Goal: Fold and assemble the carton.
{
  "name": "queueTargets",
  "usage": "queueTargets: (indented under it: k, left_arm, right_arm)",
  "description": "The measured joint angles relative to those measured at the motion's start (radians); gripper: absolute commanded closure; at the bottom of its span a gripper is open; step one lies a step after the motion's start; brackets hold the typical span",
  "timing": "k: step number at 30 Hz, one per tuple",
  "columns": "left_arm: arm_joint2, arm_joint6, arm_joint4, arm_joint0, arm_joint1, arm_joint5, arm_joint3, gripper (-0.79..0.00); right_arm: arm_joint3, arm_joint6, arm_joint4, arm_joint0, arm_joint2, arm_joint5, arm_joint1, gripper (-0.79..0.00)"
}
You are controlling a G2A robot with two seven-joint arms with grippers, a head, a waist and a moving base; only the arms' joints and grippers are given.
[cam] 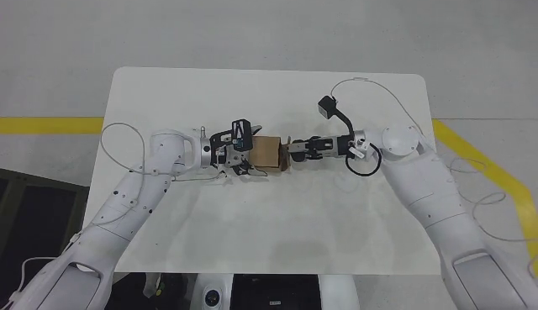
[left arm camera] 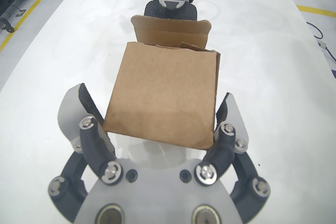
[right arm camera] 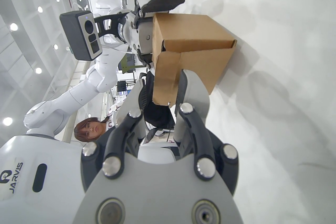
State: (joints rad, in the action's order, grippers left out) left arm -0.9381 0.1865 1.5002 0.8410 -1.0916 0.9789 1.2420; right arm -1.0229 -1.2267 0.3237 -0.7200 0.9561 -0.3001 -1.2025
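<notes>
1. The left gripper (left arm camera: 155, 104) is wide open around the carton (left arm camera: 168, 78). The near end of the box is between its two fingers (left arm camera: 69, 109), one on each side.
2. The right gripper (right arm camera: 162, 82) is part open behind a flap (right arm camera: 165, 70) at the far end of the carton. The flap is in front of its two fingers.
3. In the left wrist view, the flap is seen sticking up past the flat top of the box, and the right gripper's black pad is pressed against it from behind.
4. A small gap is seen where the flap meets the side of the box.
5. The brown carton is found between the two grippers, near the middle of the white table (cam: 168, 100).
6. It cannot be told if the box is resting on the table or is held just above it.
</notes>
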Motion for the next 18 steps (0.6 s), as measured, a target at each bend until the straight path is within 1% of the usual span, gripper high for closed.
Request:
queueTargets:
  k: [2, 3, 11, 18]
  left_arm:
    - [0.001, 0.0, 0.001, 0.0, 0.0, 0.001, 0.001, -0.785]
    - [0.001, 0.0, 0.002, -0.001, 0.0, 0.001, 0.001, -0.785]
    - [0.002, 0.0, -0.002, -0.002, 0.0, -0.001, -0.001, -0.785]
    - [0.003, 0.001, -0.001, -0.001, 0.0, -0.002, -0.001, -0.785]
  right_arm:
    - [0.01, 0.005, 0.005, 0.003, -0.004, -0.004, -0.003, -0.169]
    - [0.013, 0.006, 0.009, 0.004, -0.005, -0.005, -0.004, -0.163]
    - [0.04, 0.012, -0.008, 0.02, -0.026, 0.001, -0.012, -0.175]
    - [0.044, 0.014, -0.051, 0.036, -0.04, 0.025, -0.014, -0.169]
